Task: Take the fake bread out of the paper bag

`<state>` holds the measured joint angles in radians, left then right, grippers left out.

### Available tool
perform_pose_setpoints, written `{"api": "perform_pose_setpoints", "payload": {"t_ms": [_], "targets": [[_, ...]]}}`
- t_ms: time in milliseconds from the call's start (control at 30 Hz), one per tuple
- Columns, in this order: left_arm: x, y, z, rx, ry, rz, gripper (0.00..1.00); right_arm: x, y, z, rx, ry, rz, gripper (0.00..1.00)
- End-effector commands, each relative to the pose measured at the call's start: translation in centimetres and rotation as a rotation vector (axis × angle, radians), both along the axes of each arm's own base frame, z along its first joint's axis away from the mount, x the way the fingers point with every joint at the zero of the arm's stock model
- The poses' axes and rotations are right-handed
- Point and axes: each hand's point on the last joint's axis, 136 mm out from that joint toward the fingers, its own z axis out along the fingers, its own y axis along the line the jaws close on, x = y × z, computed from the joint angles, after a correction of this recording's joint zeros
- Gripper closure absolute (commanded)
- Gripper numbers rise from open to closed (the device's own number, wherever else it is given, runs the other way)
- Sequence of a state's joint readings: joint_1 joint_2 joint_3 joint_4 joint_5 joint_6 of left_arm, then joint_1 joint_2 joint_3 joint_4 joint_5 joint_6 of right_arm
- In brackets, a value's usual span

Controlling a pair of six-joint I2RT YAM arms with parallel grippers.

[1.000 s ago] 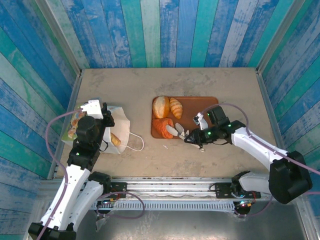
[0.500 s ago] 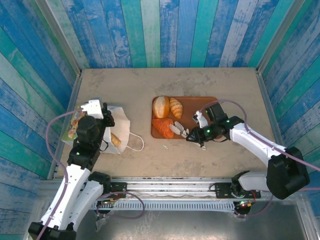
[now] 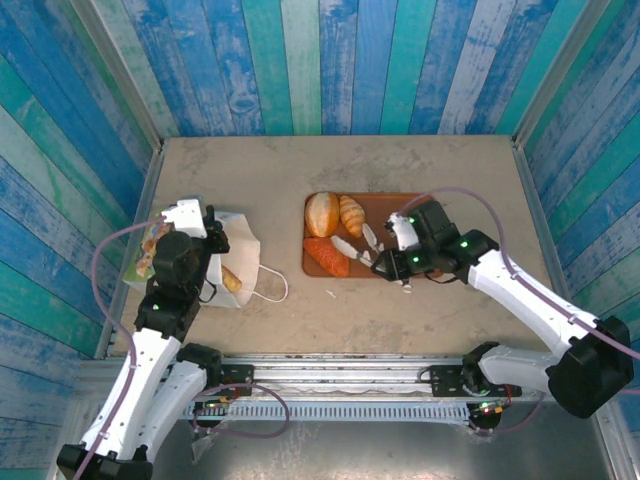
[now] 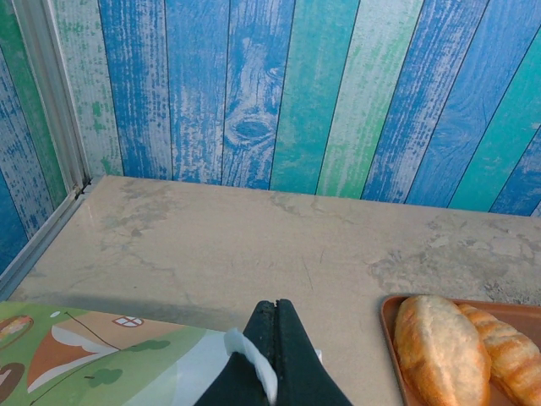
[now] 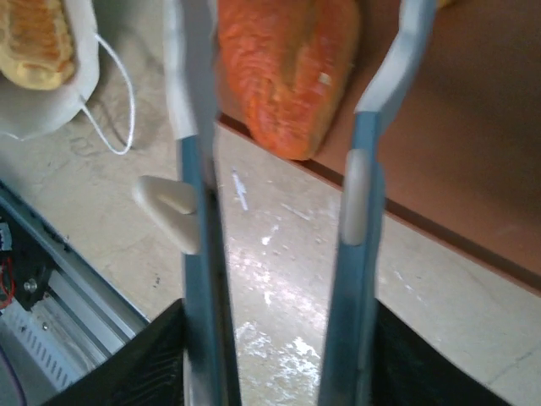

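Observation:
The white paper bag [image 3: 240,252] lies on its side at the left with a golden fake bread [image 3: 231,278] in its mouth. My left gripper [image 3: 207,237] is shut on the bag's upper edge. In the left wrist view the black fingers [image 4: 276,315] pinch a white strip of the paper bag [image 4: 248,359]. My right gripper [image 3: 382,266] stands open over the brown tray [image 3: 405,205]. An orange loaf [image 5: 287,68] lies on the tray between the fingertips of the right gripper [image 5: 297,25], clear of both. A round roll [image 3: 322,213] and a ridged loaf [image 3: 352,215] lie behind it.
The bag's cord handle [image 3: 272,287] loops out on the table toward the tray. The bag's green printed side [image 4: 93,355] faces the left wall. Blue plank walls close in three sides, and the rail with the arm bases [image 3: 340,375] runs along the near edge.
My right gripper's jaws have spread apart and shifted a little farther over the tray, leaving the orange loaf lying there. The left arm and the bag have not moved.

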<state>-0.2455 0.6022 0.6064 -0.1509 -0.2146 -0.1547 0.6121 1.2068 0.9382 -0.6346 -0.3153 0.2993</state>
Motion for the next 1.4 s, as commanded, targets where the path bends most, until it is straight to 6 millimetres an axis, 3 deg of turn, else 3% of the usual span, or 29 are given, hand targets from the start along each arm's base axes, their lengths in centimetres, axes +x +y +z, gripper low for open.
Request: {"api": "perform_pose_setpoints", "payload": {"t_ms": [0, 167, 300, 533, 633, 867, 1067, 1367], "targets": [[-0.1, 0.1, 0.4, -0.009, -0.012, 0.003, 1.00, 1.4, 1.4, 0.4, -0.112, -0.094, 0.014, 0.44], [-0.1, 0.2, 0.4, -0.007, -0.013, 0.006, 1.00, 2.1, 4.0, -1.1, -0.264, -0.107, 0.052, 0.42], [-0.1, 0.2, 0.3, -0.006, -0.009, 0.008, 1.00, 2.5, 3.9, -1.9, -0.382, -0.111, 0.026, 0.41], [-0.1, 0.1, 0.4, -0.007, -0.012, 0.004, 1.00, 1.1, 4.6, -2.5, -0.379, -0.090, 0.089, 0.41], [-0.1, 0.2, 0.4, -0.009, -0.014, 0.004, 1.00, 0.0, 5.0, -3.6, -0.373, -0.036, 0.150, 0.48], [-0.1, 0.1, 0.4, -0.010, -0.015, 0.001, 1.00, -0.1, 3.1, -3.4, -0.453, -0.063, 0.222, 0.62], [-0.1, 0.1, 0.5, -0.011, -0.016, 0.001, 1.00, -0.3, 2.8, -2.7, -0.467, -0.104, 0.371, 0.62], [-0.1, 0.2, 0.4, -0.007, -0.012, 0.006, 1.00, 1.5, 2.0, -4.2, -0.534, -0.083, 0.438, 0.59]]}}
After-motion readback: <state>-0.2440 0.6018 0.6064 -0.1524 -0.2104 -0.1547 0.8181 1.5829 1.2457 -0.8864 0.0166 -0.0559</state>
